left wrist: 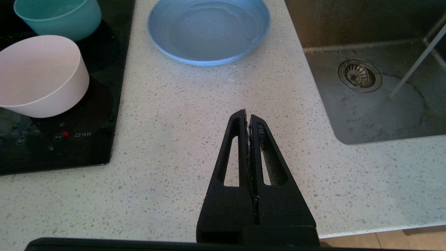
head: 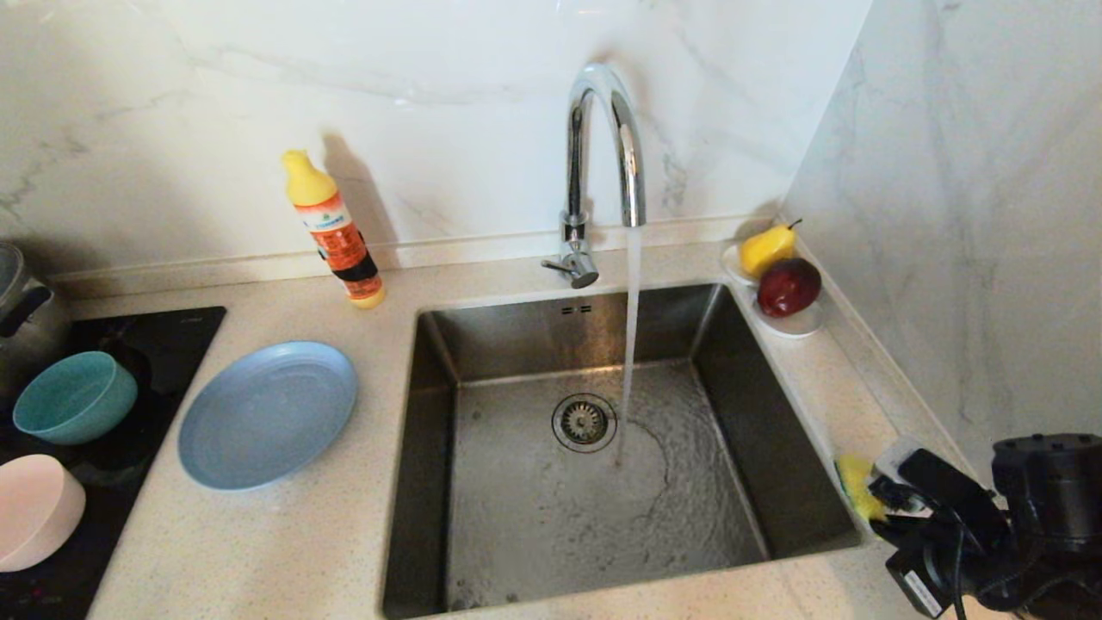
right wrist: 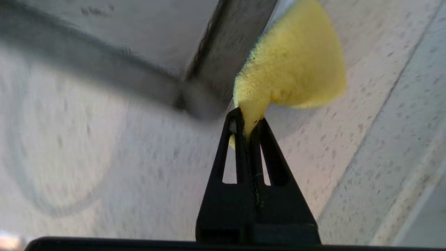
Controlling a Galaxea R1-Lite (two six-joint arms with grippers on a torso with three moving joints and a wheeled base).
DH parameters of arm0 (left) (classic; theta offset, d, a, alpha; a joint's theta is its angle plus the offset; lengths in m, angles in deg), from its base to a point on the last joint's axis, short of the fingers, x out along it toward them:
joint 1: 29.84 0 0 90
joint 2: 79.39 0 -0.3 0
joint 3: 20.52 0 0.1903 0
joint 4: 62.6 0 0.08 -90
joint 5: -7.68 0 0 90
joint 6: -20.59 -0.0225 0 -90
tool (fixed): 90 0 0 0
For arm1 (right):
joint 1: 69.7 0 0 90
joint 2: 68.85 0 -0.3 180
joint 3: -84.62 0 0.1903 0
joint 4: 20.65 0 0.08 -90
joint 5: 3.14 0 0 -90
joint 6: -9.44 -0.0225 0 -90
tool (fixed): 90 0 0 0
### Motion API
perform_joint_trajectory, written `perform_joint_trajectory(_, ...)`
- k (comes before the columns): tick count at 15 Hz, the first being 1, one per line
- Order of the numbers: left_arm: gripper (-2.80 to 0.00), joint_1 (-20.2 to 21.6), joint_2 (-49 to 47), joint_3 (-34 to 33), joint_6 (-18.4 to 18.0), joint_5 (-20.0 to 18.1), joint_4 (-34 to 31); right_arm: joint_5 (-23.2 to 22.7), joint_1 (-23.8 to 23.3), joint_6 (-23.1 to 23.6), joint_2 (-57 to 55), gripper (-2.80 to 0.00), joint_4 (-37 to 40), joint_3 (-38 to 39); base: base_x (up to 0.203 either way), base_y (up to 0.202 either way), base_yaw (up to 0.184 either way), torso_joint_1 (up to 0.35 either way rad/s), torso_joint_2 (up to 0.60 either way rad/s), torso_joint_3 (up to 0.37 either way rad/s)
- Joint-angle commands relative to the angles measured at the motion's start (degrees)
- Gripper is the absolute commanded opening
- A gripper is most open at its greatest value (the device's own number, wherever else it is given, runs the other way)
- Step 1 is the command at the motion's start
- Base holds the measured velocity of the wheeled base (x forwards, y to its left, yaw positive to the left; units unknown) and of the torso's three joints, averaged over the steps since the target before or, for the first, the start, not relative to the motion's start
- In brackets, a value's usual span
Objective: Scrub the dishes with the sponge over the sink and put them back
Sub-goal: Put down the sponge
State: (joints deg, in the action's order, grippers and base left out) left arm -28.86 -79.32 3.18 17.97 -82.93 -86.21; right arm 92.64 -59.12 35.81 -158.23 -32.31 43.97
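Holding the sponge (right wrist: 296, 59) pinched in the closed right gripper (right wrist: 248, 122) beside the sink's (head: 801, 405) right edge | left gripper (left wrist: 248, 116) closed, empty | we should grip the plate (head: 267, 413) firmly by its rim first.

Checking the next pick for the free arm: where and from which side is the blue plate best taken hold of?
Judging by its pose, take the blue plate at the raised rim on its sink-side edge. It lies flat and upright on the counter, so only the thin lip offers a pinch. The left tool, shut and empty, would have to open and come in low, one finger over the lip.
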Motion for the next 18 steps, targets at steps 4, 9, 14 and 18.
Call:
perform_joint_trajectory(4, -2.80, 0.1, -0.2, 0.0, 0.0, 0.0, 0.0, 0.1, -0.9, 4.0, -0.3, -2.80, -3.4, 2.7, 0.000, 0.000, 0.000, 0.000, 0.00, 0.000)
perform_joint_trajectory(9, -2.80, 0.1, -0.2, 0.0, 0.0, 0.0, 0.0, 0.6, -3.2, 5.9, -0.1, -2.80, -3.5, 2.5, 0.000, 0.000, 0.000, 0.000, 0.00, 0.000)
perform_joint_trajectory(14, -2.80, 0.0, -0.2, 0.0, 0.0, 0.0, 0.0, 0.5, -3.9, 5.8, -0.7, -2.80, -3.4, 2.4, 0.000, 0.000, 0.000, 0.000, 0.00, 0.000)
perform_joint_trajectory(18, -2.80, 0.0, -0.2, -0.1, 0.0, 0.0, 0.0, 0.5, -3.9, 5.4, -1.0, -2.80, -3.5, 2.6, 0.000, 0.000, 0.000, 0.000, 0.00, 0.000)
